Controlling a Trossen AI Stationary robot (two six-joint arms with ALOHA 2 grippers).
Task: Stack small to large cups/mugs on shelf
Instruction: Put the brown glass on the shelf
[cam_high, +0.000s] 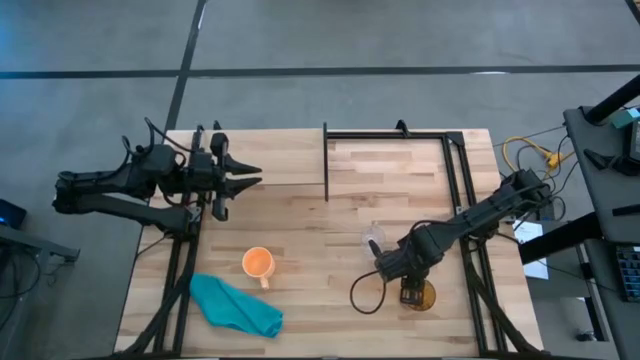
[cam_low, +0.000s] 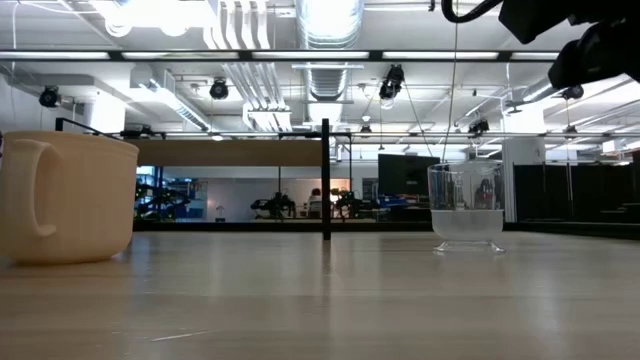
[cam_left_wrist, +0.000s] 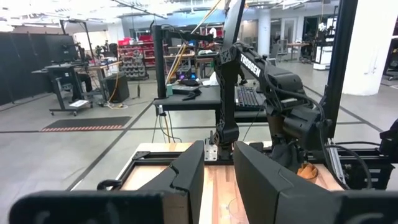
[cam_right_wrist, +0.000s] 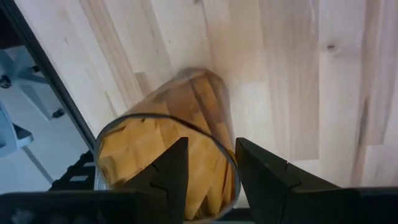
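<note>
Right gripper low at 5 o'clock on surface, fingers narrowly parted astride rim of amber tumbler; grip contact unclear. Clear glass cup just beside at its 11 o'clock. Orange mug at 7 o'clock, teal cloth near. Left gripper idle at 10 o'clock, fingers narrowly open.

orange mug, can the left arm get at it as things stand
Probably yes. The orange mug stands alone on bare wood, clear of the teal cloth, open from above. The left gripper hangs open over the table's far-left edge, nothing between them.
</note>
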